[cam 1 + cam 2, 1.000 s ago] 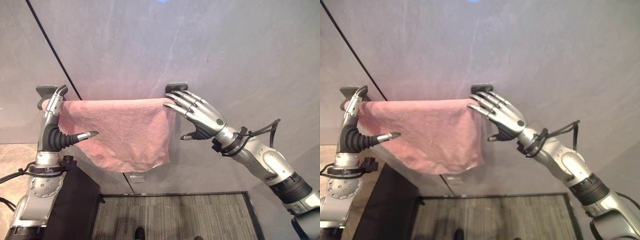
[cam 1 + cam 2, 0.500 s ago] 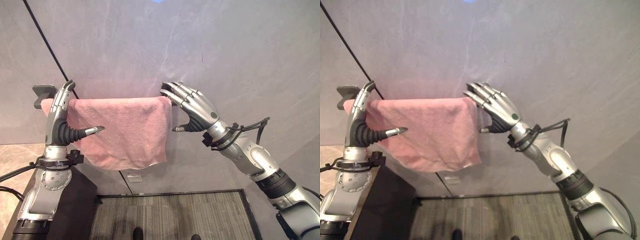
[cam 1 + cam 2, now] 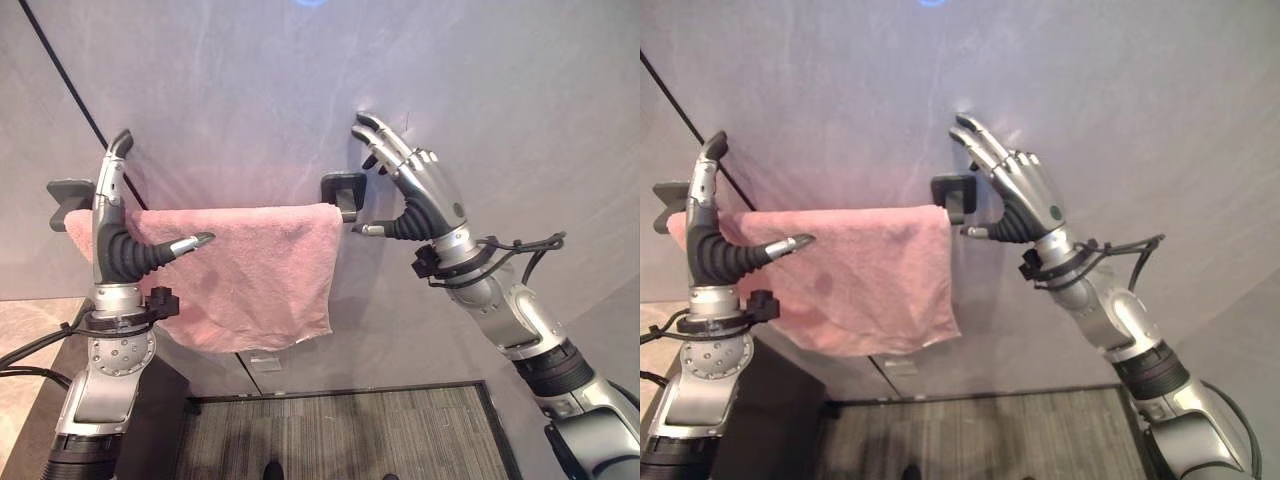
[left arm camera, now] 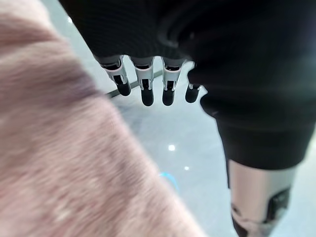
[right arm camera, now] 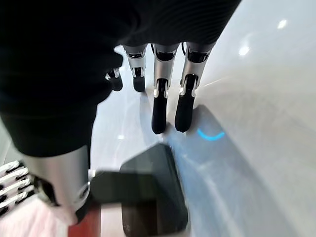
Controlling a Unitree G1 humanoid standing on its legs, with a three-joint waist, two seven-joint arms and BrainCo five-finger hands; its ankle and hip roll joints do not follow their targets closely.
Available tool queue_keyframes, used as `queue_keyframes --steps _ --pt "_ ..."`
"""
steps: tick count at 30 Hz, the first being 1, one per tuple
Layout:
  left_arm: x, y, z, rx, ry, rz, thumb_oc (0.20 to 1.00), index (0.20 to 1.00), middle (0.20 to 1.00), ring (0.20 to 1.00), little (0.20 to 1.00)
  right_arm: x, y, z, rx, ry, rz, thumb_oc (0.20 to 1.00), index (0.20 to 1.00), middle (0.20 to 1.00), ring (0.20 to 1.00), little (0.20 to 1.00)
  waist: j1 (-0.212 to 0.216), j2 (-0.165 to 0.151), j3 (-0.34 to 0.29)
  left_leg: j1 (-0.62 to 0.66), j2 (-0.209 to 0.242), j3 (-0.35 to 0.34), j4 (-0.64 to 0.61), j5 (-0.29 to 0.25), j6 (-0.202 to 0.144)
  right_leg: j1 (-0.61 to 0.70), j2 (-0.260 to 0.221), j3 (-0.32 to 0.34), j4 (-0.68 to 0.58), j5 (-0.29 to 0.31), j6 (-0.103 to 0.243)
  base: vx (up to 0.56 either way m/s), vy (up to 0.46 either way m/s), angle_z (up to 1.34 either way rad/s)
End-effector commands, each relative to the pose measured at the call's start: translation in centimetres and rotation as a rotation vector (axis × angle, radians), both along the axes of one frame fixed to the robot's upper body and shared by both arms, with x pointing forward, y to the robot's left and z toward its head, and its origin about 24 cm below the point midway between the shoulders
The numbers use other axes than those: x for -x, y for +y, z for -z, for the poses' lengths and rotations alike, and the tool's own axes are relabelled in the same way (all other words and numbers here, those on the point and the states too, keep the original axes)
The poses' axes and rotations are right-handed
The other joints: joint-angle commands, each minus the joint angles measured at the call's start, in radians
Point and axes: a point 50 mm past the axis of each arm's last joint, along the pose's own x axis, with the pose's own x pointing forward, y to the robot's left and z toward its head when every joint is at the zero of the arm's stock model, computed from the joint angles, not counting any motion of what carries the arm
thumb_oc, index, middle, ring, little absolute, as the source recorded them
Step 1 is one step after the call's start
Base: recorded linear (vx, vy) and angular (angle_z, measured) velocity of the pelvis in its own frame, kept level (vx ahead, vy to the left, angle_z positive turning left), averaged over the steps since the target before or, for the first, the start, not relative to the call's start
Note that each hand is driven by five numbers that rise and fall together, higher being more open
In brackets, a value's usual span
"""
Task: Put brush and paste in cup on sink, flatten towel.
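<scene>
A pink towel [image 3: 250, 270] hangs over a bar between two black wall brackets, one at the left [image 3: 68, 192] and one at the right [image 3: 341, 191]. It is spread along almost the whole bar, and its lower edge runs unevenly. My left hand [image 3: 118, 245] stands open in front of the towel's left end, with straight fingers pointing up past the bar and the thumb out over the cloth. The left wrist view shows the towel [image 4: 64, 168] close under that hand's fingers [image 4: 144, 86]. My right hand [image 3: 425, 195] is open, raised beside and above the right bracket [image 5: 153, 192], off the towel.
The grey wall behind has a dark diagonal seam [image 3: 70, 85]. A dark cabinet [image 3: 165, 400] stands at the lower left beside a beige counter [image 3: 25, 330]. A grey striped mat [image 3: 350, 435] lies on the floor below.
My right hand has lifted off the towel's right edge and now points up past the bracket. My left hand has risen so its fingers stand above the bar. The view has shifted.
</scene>
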Motion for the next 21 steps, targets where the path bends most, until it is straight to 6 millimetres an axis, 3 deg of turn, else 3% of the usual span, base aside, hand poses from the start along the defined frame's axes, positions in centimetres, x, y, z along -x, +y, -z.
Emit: queue_keyframes --steps 1,9,10,13,14,16,17,20,21 --pt "1.2 0.3 -3.2 0.050 -0.198 0.029 1.000 1.000 1.000 1.000 1.000 0.6 -1.5 -2.4 -0.179 -0.100 0.018 1.000 1.000 1.000 1.000 1.000 -0.001 -0.034 -0.015 0.052 0.085 0.018 0.009 -0.025 -0.068 -0.001 -0.115 0.081 -0.001 0.038 0.078 0.00 0.000 0.00" --pt "3.4 2.4 -2.1 0.121 -0.212 -0.065 1.000 1.000 1.000 1.000 1.000 3.3 -5.4 -1.3 -0.361 -0.101 0.052 1.000 1.000 1.000 1.000 1.000 -0.006 -0.032 -0.006 0.051 0.084 0.013 0.009 -0.023 -0.065 -0.003 -0.114 0.085 -0.001 0.036 0.076 0.00 0.000 0.00" --pt "3.9 3.1 -1.1 0.157 -0.181 -0.096 1.000 1.000 1.000 1.000 1.000 3.6 -6.6 -0.2 -0.442 -0.050 0.061 1.000 1.000 1.000 1.000 1.000 -0.009 -0.031 0.002 0.048 0.084 0.011 0.009 -0.022 -0.065 -0.005 -0.113 0.087 -0.001 0.035 0.075 0.00 0.000 0.00" --pt "4.2 3.4 -0.4 0.186 -0.152 -0.097 1.000 1.000 1.000 1.000 1.000 3.9 -7.5 0.7 -0.469 -0.010 0.081 1.000 1.000 1.000 1.000 1.000 -0.008 -0.031 0.001 0.046 0.084 0.009 0.009 -0.021 -0.064 -0.005 -0.112 0.086 -0.001 0.035 0.075 0.00 0.000 0.00" --pt "4.5 4.0 0.6 0.222 -0.111 -0.119 1.000 1.000 1.000 1.000 1.000 4.0 -8.5 2.1 -0.527 0.059 0.109 1.000 1.000 1.000 1.000 1.000 -0.009 -0.032 0.006 0.044 0.083 0.008 0.009 -0.019 -0.064 -0.006 -0.111 0.087 -0.001 0.034 0.074 0.00 0.000 0.00" --pt "4.6 4.2 1.2 0.236 -0.087 -0.128 1.000 1.000 1.000 1.000 1.000 4.0 -8.8 2.9 -0.562 0.106 0.110 1.000 1.000 1.000 1.000 1.000 -0.008 -0.033 0.007 0.043 0.083 0.008 0.009 -0.018 -0.064 -0.007 -0.110 0.087 -0.001 0.034 0.074 0.00 0.000 0.00" --pt "4.9 4.7 2.4 0.266 -0.034 -0.155 1.000 1.000 1.000 1.000 1.000 4.2 -9.8 4.7 -0.631 0.191 0.137 1.000 1.000 1.000 1.000 1.000 -0.007 -0.034 0.011 0.038 0.085 0.005 0.009 -0.016 -0.064 -0.008 -0.109 0.086 -0.001 0.033 0.074 0.00 0.000 0.00" --pt "5.2 5.2 3.1 0.282 -0.008 -0.173 1.000 1.000 1.000 1.000 1.000 4.4 -10.4 5.7 -0.633 0.231 0.169 1.000 1.000 1.000 1.000 1.000 -0.004 -0.034 0.011 0.035 0.086 0.000 0.009 -0.013 -0.064 -0.008 -0.109 0.083 -0.001 0.031 0.074 0.00 0.000 0.00" --pt "5.4 5.4 3.8 0.309 0.016 -0.191 1.000 1.000 1.000 1.000 1.000 4.5 -10.9 6.9 -0.644 0.274 0.210 1.000 1.000 1.000 1.000 1.000 -0.001 -0.036 0.016 0.030 0.086 -0.003 0.009 -0.011 -0.065 -0.008 -0.108 0.080 -0.001 0.031 0.073 0.00 0.000 0.00"
